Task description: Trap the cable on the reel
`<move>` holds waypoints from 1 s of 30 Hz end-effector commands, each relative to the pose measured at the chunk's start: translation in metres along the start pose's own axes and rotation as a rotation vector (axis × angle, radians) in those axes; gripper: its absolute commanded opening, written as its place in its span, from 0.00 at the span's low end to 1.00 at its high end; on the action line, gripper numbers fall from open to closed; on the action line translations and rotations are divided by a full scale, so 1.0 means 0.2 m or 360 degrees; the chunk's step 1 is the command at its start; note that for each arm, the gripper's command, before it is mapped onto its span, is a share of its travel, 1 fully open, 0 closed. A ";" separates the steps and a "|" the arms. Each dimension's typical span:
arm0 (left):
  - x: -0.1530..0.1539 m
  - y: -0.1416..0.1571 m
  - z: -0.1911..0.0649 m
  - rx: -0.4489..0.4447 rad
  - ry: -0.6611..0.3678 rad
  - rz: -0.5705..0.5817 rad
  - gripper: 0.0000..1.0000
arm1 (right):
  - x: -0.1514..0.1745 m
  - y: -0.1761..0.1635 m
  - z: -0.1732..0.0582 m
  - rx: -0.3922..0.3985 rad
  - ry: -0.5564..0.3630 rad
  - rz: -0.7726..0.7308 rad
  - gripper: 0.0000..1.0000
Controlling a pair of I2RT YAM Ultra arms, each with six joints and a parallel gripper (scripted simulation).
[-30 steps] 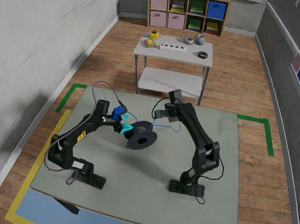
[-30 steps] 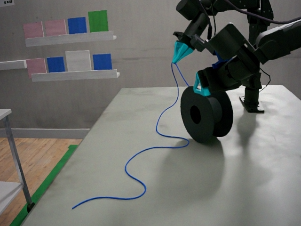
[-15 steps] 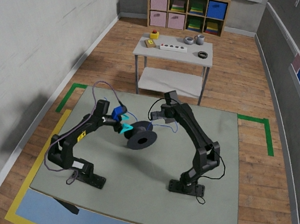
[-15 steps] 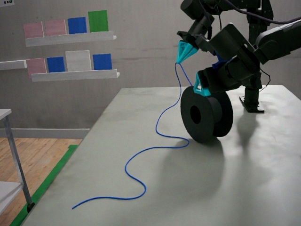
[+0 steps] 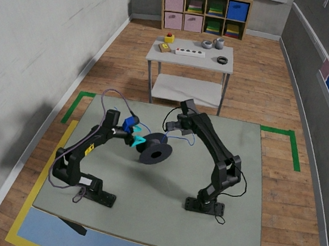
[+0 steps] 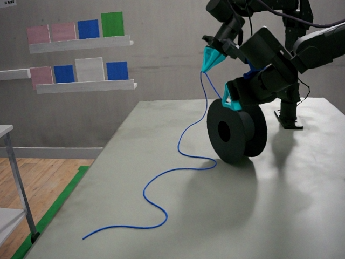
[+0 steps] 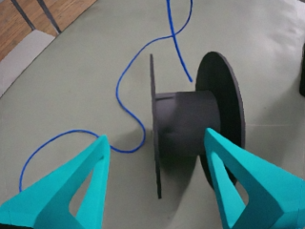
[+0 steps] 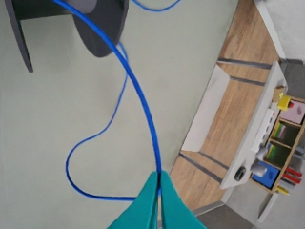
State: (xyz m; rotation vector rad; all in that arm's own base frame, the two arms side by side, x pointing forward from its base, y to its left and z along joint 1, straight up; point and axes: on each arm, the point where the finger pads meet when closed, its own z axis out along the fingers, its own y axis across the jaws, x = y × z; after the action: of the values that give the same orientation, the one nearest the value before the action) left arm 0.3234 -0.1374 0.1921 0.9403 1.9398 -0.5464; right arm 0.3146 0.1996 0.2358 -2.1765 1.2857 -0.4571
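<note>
A dark reel (image 5: 155,150) (image 6: 234,134) (image 7: 185,124) stands on the rims of its two flanges on the grey table (image 5: 152,208) (image 6: 250,211). My left gripper (image 5: 138,134) (image 7: 155,137) is open, with its cyan fingers just above and to either side of one flange of the reel; I cannot see them touching it. My right gripper (image 6: 202,70) (image 8: 159,178) (image 5: 167,125) is shut on the blue cable (image 6: 178,144) (image 5: 181,138) (image 7: 128,83) (image 8: 143,95), held above and beside the reel. A short stretch arcs from the fingers toward the reel. The long rest snakes over the table.
Both arm bases (image 5: 98,197) (image 5: 205,207) are bolted near the table's front. A side table (image 5: 190,59) with small items stands behind, and a cubby shelf (image 5: 206,11) stands against the back wall. Green and yellow tape marks the floor.
</note>
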 end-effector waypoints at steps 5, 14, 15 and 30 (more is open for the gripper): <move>-0.07 0.03 -0.02 -0.0008 -0.0032 0.0021 0.75 | -0.02 -0.08 -0.04 0.0073 -0.0007 0.0014 0.00; -0.07 0.02 -0.02 -0.0002 -0.0032 0.0025 0.75 | -0.14 -0.07 -0.07 0.0076 -0.0005 0.0016 0.00; -0.08 0.02 -0.02 0.0000 -0.0034 0.0028 0.75 | -0.13 -0.08 -0.09 0.0092 -0.0004 0.0022 0.00; -0.03 -0.03 0.00 0.0022 -0.0033 0.0024 0.75 | -0.08 -0.11 -0.14 0.0077 -0.0003 0.0041 0.00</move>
State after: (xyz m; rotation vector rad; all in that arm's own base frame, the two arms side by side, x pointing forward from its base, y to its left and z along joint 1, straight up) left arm 0.3249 -0.1372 0.1943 0.9393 1.9382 -0.5447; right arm 0.3057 0.2176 0.2509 -2.1720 1.2801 -0.4621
